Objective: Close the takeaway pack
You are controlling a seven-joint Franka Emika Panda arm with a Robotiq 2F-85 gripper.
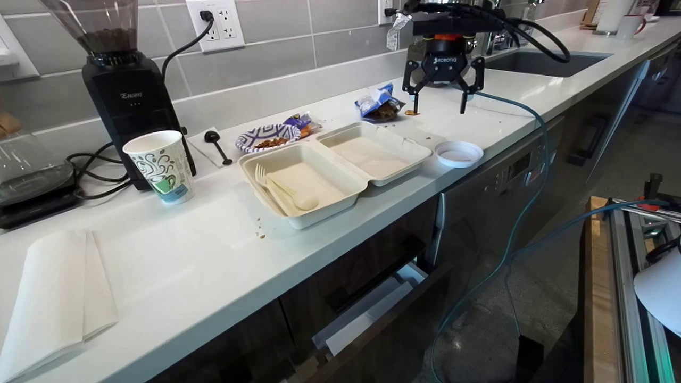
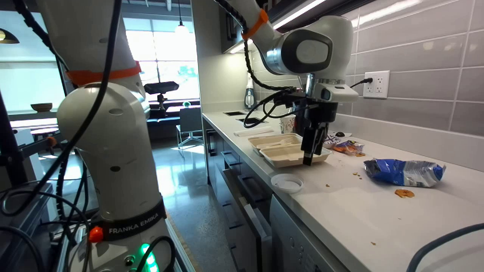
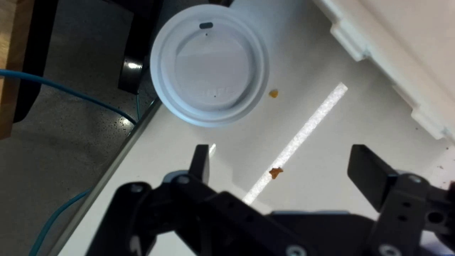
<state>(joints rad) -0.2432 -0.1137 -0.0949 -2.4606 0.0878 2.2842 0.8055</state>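
In an exterior view, the gripper (image 1: 439, 109) hung, splayed wide, over the counter (image 1: 181, 255) near the unfolded takeaway pack (image 1: 336, 159). In an exterior view, the arm (image 2: 312, 52) stood bent, gripper pointing down. In the wrist view, the fingers (image 3: 370, 176) framed a crumb (image 3: 275, 172) below.

The arm (image 2: 117, 162) was white and rounded, with orange bands (image 2: 89, 78), black cables (image 2: 112, 37) and a black collar (image 2: 132, 225) lettered FRANKA EMIKA above a green light (image 2: 151, 260). An orange-red knob (image 2: 96, 234) sat beside the lettering. The gripper (image 1: 439, 110) was black, marked ROBOTIQ, with silver screws (image 3: 389, 250).
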